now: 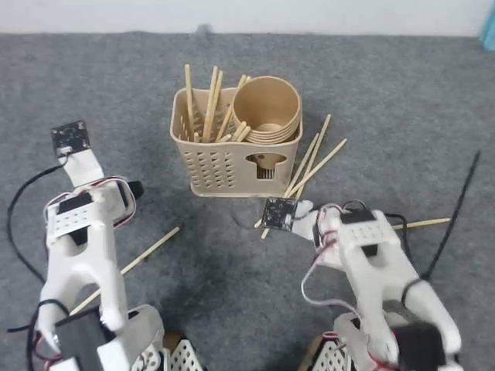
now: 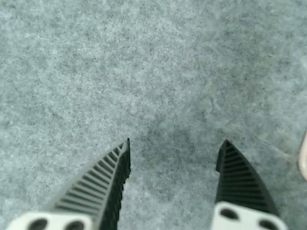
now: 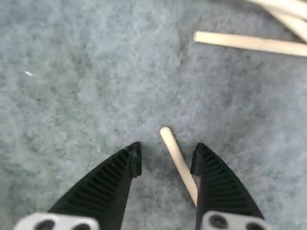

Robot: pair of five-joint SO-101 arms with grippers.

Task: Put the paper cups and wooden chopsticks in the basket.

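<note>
While the left hand (image 2: 175, 143), fingers apart, is hanging over the counter (image 2: 144, 57), the basket (image 1: 220, 166) is already holding the paper cups (image 1: 267, 108) and chopsticks (image 1: 209, 97), and the right hand (image 3: 168, 146), likewise parted, is straddling one loose chopstick (image 3: 180, 160), others lying outside

cups (image 1: 267, 108) stacked upright in basket (image 1: 220, 166) | some chopsticks (image 1: 210, 100) inside; loose chopsticks (image 1: 313, 166) flat outside

Looks like a robotics lab bench setup: grey felt-covered surface (image 1: 402, 93), plain white wall (image 1: 247, 15) behind it, two white plastic arms (image 1: 81, 247) with exposed wiring (image 1: 311, 270), and a loose black cable (image 1: 458, 209) trailing across.
</note>
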